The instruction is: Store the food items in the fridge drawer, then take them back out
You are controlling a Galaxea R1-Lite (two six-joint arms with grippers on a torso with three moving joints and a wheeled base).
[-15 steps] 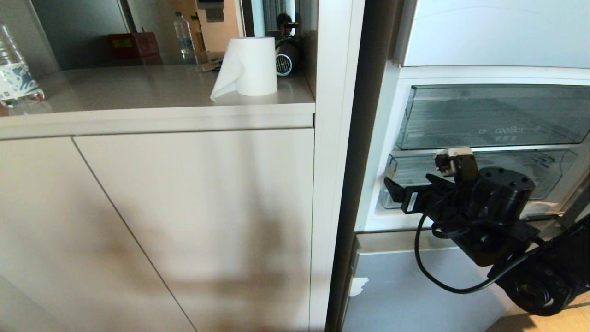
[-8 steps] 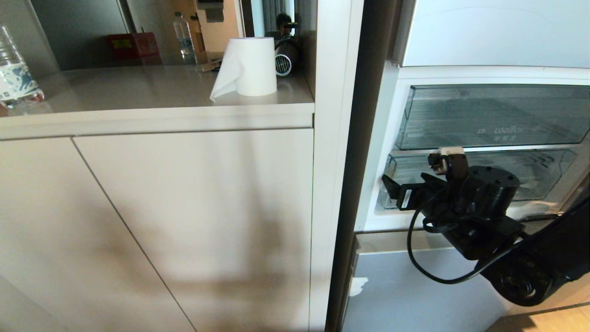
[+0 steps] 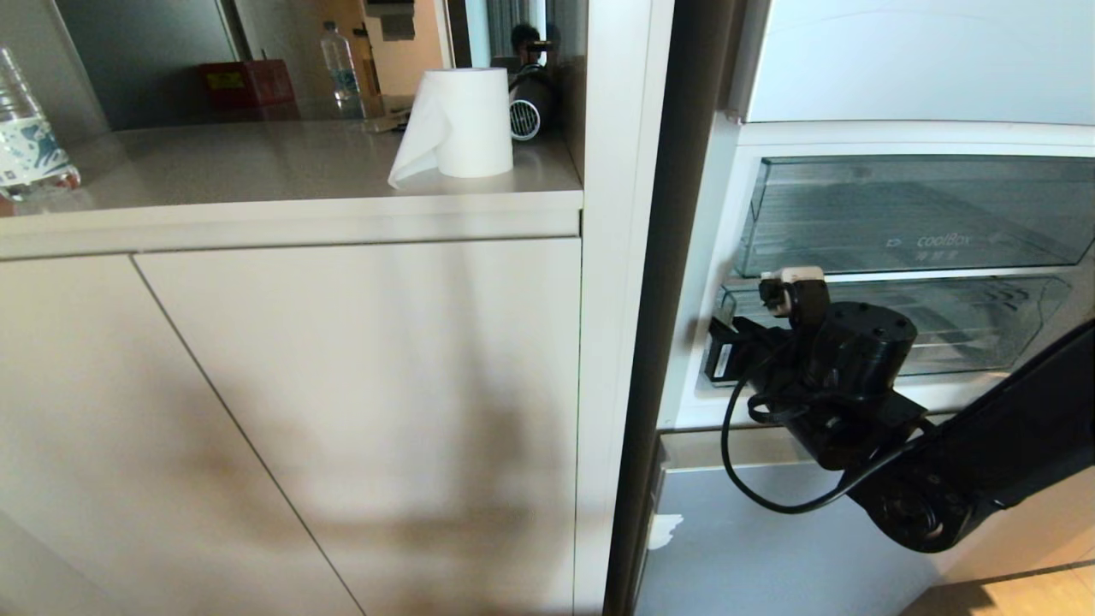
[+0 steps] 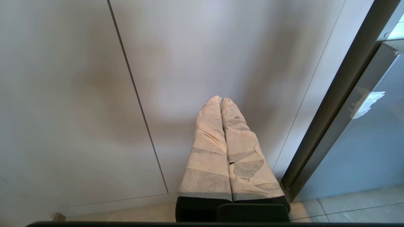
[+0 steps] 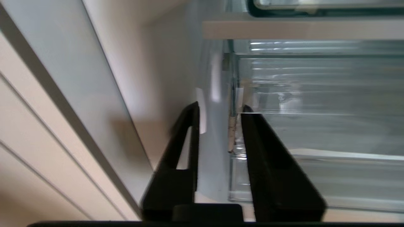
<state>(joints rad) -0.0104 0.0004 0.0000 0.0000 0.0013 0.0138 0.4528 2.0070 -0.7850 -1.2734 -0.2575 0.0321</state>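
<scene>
Two stacked clear bins sit in the open fridge; the lower one, the fridge drawer [image 3: 941,329], is pushed in. The right hand [image 5: 219,121] is at its left front corner, fingers narrowed around the drawer's front edge, though a firm clamp cannot be confirmed. The left hand [image 4: 221,104] hangs pressed together by the cabinet. No fruit shows. Opening seems underway; next, a straight pull outward.

The right gripper [image 5: 219,110], two black tapered fingers [image 5: 271,164], has its jaws narrowed around the front edge of the transparent ribbed plastic fridge drawer [image 5: 315,94]. A white fridge wall [image 5: 164,63] lies just beside it.
</scene>
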